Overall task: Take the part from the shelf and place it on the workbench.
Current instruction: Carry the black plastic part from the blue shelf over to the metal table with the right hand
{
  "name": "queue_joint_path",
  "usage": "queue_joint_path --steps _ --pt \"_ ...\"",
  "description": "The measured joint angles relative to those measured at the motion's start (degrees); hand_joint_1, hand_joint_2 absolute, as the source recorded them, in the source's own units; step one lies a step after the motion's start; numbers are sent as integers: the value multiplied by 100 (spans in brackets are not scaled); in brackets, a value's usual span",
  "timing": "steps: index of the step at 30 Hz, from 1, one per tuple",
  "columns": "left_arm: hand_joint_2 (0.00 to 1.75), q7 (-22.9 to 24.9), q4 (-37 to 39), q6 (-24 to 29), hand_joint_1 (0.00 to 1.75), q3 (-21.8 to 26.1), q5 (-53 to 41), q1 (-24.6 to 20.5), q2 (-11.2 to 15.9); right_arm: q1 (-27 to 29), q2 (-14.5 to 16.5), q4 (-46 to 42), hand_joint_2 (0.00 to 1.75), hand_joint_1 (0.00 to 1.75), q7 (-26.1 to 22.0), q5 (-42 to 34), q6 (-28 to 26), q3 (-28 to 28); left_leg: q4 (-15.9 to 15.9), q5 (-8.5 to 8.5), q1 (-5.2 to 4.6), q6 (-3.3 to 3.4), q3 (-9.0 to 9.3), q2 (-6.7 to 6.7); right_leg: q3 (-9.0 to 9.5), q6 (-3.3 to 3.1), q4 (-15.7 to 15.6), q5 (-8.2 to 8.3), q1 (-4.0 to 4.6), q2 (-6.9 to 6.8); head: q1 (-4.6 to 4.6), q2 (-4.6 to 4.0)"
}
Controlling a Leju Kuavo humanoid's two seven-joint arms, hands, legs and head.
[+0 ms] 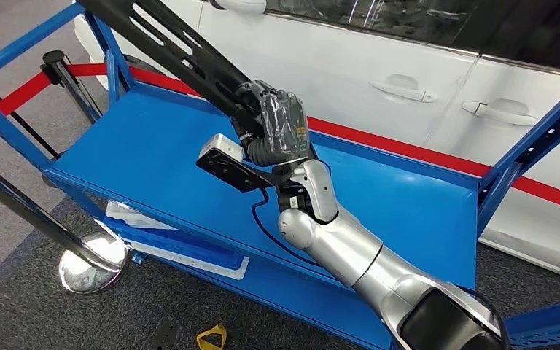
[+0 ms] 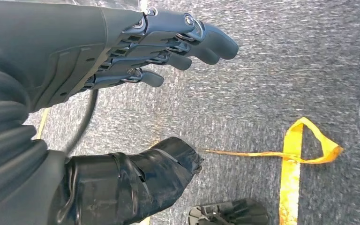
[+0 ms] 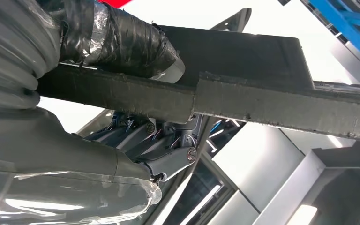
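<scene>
Long black part (image 1: 168, 44) is sitting clamped in the right robot hand (image 1: 273, 127), held up above the blue shelf (image 1: 138, 157), not resting on it. Long axis is running from the grip up and away toward the far left; right wrist view is showing fingers (image 3: 161, 147) wrapped under the beam and the taped thumb (image 3: 122, 40) over it. Left robot hand (image 2: 168, 42) is hanging over grey carpet (image 2: 272, 84), fingers apart, holding nothing. Right arm owns the carry; workbench isn't visible. No readable labels or writing on anything; white car (image 1: 408, 80) is standing behind the shelf.
</scene>
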Motion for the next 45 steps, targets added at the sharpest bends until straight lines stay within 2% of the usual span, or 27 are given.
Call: queue_joint_path --steps 1,2,4,5,6,9,11,14,15,16,17,20,22,25,26,27,29,30,31,32,35,36,39,41,42,44,45 --pt "175 0 0 -2 0 1 1 2 0 8 -19 -4 175 175 4 -7 1 0 27 10 1 -5 -39 -2 40 8 11 32 -11 -1 1 0" --pt "175 0 0 -3 0 1 2 4 -2 13 -34 -11 175 175 8 -16 1 0 64 15 5 -14 -76 -5 194 14 -206 156 -23 -2 1 0" --pt "175 0 0 -4 0 1 4 4 -5 15 -48 -36 175 175 11 -31 2 -1 143 16 18 -52 -156 -10 603 7 -916 397 -35 5 2 0" --pt "175 0 0 -3 0 1 4 -1 -6 13 -52 -55 175 175 12 -34 2 -1 188 17 13 -82 -200 -14 735 -14 -1184 472 -30 15 1 0" --pt "175 1 0 -2 0 1 4 -7 -5 12 -59 -70 175 175 13 -36 2 -2 210 29 11 -120 -238 -17 777 -41 -1309 495 -18 25 1 0" --pt "175 5 0 0 0 2 7 -13 -2 11 -90 -89 175 175 15 -43 2 -4 227 78 15 -223 -320 -21 718 -159 -1348 588 6 28 2 0" --pt "175 9 0 2 0 3 8 -11 2 10 -103 -100 175 175 21 -44 3 -4 425 -107 23 -270 -416 -18 684 -242 -1385 657 -12 12 -14 0" --pt "175 13 0 4 0 3 8 -11 -2 11 -114 -114 175 175 30 -44 4 -4 1344 -701 34 -315 -712 -16 608 -305 -1398 736 -3 -1 -36 0" --pt "175 14 0 4 0 4 8 -11 -4 17 -124 -114 175 175 31 -44 4 -4 1564 -794 36 -318 -755 -16 581 -311 -1397 759 7 -3 -34 0" --pt "175 15 0 5 0 4 9 -11 -4 22 -135 -114 175 175 33 -46 4 -4 1606 -789 35 -312 -716 -16 556 -313 -1397 781 16 -4 -35 0" --pt "175 15 0 7 0 4 11 -11 -3 26 -147 -114 175 175 37 -49 4 -4 1438 -691 31 -294 -575 -16 534 -311 -1397 804 23 -3 -34 0" --pt "175 14 0 19 0 5 24 -28 5 24 -172 -131 175 175 47 -55 5 -8 400 -364 -20 -190 80 -16 490 -276 -1401 873 28 -2 -31 0" --pt "175 11 0 24 0 7 33 -39 9 20 -180 -147 175 175 50 -62 10 -12 123 -334 -64 -135 218 -22 466 -212 -1416 925 16 -7 -30 0" --pt "175 11 0 35 0 9 49 -27 10 22 -193 -153 175 175 61 -99 19 -14 1 -177 -55 -64 208 -11 428 -110 -1430 949 14 -7 -22 0" --pt "175 12 0 39 0 9 54 -25 8 21 -202 -156 175 175 67 -119 21 -14 -64 -106 -41 -30 201 4 382 -83 -1333 838 18 -7 -13 0" --pt "175 13 0 40 0 10 60 -25 7 22 -215 -159 175 175 72 -138 21 -15 -118 -42 -27 -4 182 19 300 -60 -1123 647 21 -8 -3 0" --pt "175 14 0 40 0 11 74 -20 9 35 -244 -162 175 175 86 -174 21 -17 -126 30 -33 27 95 32 91 -25 -463 185 8 -11 10 0" --pt "175 15 0 40 0 11 84 -14 10 49 -263 -162 175 175 96 -185 22 -17 -116 57 -33 24 43 32 26 -9 -176 46 -1 -12 12 0" --pt "175 15 0 39 0 11 93 -6 10 64 -283 -162 175 175 108 -198 25 -17 -98 82 -31 19 -9 31 43 6 -50 11 -13 -13 13 0" --pt "175 14 0 39 0 11 105 2 9 74 -302 -166 175 175 120 -214 32 -17 -73 104 -27 8 -62 31 157 18 -123 72 -24 -15 14 0" --pt "175 8 0 40 0 13 126 14 1 80 -355 -250 175 175 169 -273 92 -23 54 134 -12 -48 -222 29 809 21 -1087 374 -42 -9 15 0" --pt "175 5 0 42 0 14 128 15 0 83 -374 -293 175 175 190 -285 109 -31 94 146 -13 -79 -267 26 931 2 -1308 413 -34 -1 15 0" --pt "175 2 0 46 0 19 130 30 2 97 -427 -354 175 175 233 -306 120 -67 133 205 -11 -183 -333 12 945 -87 -1438 466 -5 12 14 0" --pt "175 3 0 49 0 20 130 41 6 103 -449 -372 175 175 241 -323 117 -78 258 66 8 -242 -404 9 915 -178 -1480 534 -14 1 10 0" --pt "175 3 0 51 0 20 130 43 7 104 -456 -387 175 175 242 -328 117 -80 472 -115 16 -269 -487 9 891 -226 -1499 573 -23 -7 7 0" --pt "175 2 0 52 0 20 128 44 0 110 -464 -413 175 175 242 -332 117 -84 1193 -571 26 -314 -728 10 822 -275 -1501 638 -14 -16 0 0" --pt "175 2 0 52 0 20 128 45 -3 119 -467 -419 175 175 242 -333 117 -85 1535 -724 30 -327 -827 11 785 -281 -1498 664 -6 -19 1 0"
